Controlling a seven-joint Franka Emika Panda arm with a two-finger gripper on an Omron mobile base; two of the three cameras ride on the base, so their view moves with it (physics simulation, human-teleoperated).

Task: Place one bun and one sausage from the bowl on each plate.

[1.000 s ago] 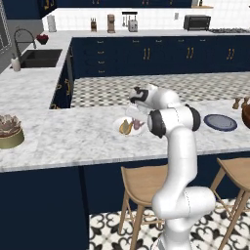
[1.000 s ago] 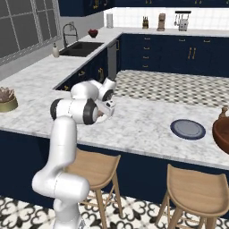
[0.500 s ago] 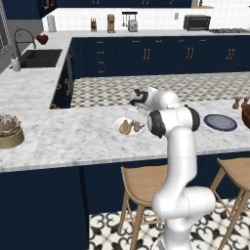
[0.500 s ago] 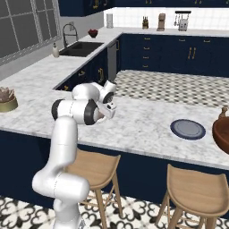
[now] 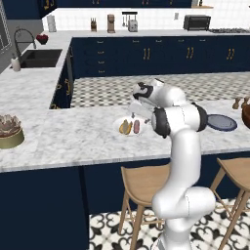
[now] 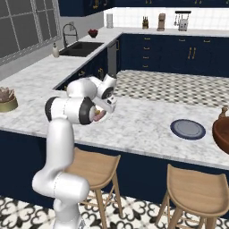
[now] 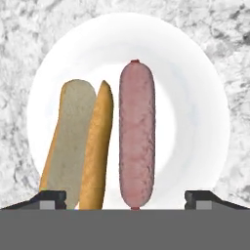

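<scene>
Counter: marble, under all items; bowl: reddish-brown, far off to one side of the jaws; blue-grey plate: bare, well apart from the jaws; white plate: directly beneath the jaws; bun and sausage: lying side by side on it, between the tips; jaws: wide open, holding nothing. Step judged: first plate filled; next calls for travel to the bowl.
</scene>
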